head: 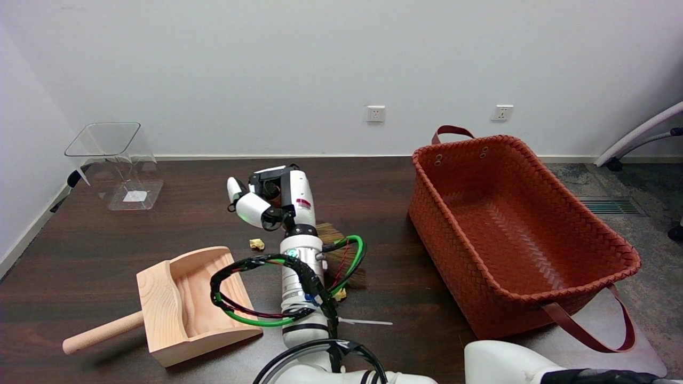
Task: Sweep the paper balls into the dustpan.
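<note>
My right hand (272, 198) hovers over the dark table (106, 240), its fingers curled around the brown handle of a small brush. The brush's straw bristles (347, 261) show behind my wrist, touching the table. One yellowish paper ball (256, 244) lies just left of my wrist, below the hand. A second paper ball (340, 294) sits at the bristles' near edge. The wooden dustpan (181, 304) lies at the lower left, its open mouth facing right and its round handle pointing left. My forearm hides most of the brush.
A large orange woven basket (533, 298) fills the right side. A clear plastic bin (114, 165) stands at the back left. Green and black cable loops (256, 317) hang off my forearm beside the dustpan's mouth.
</note>
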Tool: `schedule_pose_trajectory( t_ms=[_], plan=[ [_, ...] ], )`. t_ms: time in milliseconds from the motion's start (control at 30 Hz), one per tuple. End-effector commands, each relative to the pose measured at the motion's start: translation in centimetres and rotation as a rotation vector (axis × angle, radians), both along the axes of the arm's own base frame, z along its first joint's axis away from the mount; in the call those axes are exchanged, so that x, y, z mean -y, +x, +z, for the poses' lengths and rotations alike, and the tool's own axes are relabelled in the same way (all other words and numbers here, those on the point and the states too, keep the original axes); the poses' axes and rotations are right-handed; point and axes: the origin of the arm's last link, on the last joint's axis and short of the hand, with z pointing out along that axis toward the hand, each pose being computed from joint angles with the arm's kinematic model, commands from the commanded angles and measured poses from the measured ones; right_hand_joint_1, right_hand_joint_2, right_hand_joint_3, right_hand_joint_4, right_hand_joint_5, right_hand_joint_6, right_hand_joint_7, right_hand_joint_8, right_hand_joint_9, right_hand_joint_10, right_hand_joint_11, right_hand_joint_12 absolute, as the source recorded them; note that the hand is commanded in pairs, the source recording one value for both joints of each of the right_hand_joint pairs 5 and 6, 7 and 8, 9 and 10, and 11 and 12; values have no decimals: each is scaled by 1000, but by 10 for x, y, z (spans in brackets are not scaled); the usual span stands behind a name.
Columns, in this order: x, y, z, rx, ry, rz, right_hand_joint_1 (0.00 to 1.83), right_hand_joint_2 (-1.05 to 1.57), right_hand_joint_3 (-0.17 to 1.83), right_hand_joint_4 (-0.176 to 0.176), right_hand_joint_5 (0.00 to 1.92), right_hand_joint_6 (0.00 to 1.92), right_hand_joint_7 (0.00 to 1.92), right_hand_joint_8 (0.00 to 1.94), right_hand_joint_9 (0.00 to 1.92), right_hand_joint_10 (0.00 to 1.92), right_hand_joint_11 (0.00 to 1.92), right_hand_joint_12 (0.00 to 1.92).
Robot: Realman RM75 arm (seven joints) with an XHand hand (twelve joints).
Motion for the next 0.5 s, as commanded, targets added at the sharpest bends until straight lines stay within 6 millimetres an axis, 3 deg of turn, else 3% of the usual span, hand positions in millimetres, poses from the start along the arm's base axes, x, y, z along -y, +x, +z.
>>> schedule_pose_trajectory(
  t_ms=[33, 67, 100, 500],
  plan=[
    [9, 39, -28, 183, 138, 82, 1281, 1571, 491, 0, 1920, 1920, 1920, 1920, 1920, 1920, 1920, 1920],
    [9, 81, -32, 217, 118, 248, 1281, 1571, 493, 0, 1920, 1920, 1920, 1920, 1920, 1920, 1920, 1920],
    [10, 31, -29, 185, 170, 36, 1280, 1571, 497, 0, 1920, 1920, 1920, 1920, 1920, 1920, 1920, 1920],
    [10, 39, -30, 291, 291, -11, 1282, 1571, 539, 0, 1920, 1920, 1920, 1920, 1920, 1920, 1920, 1920]
  ],
)
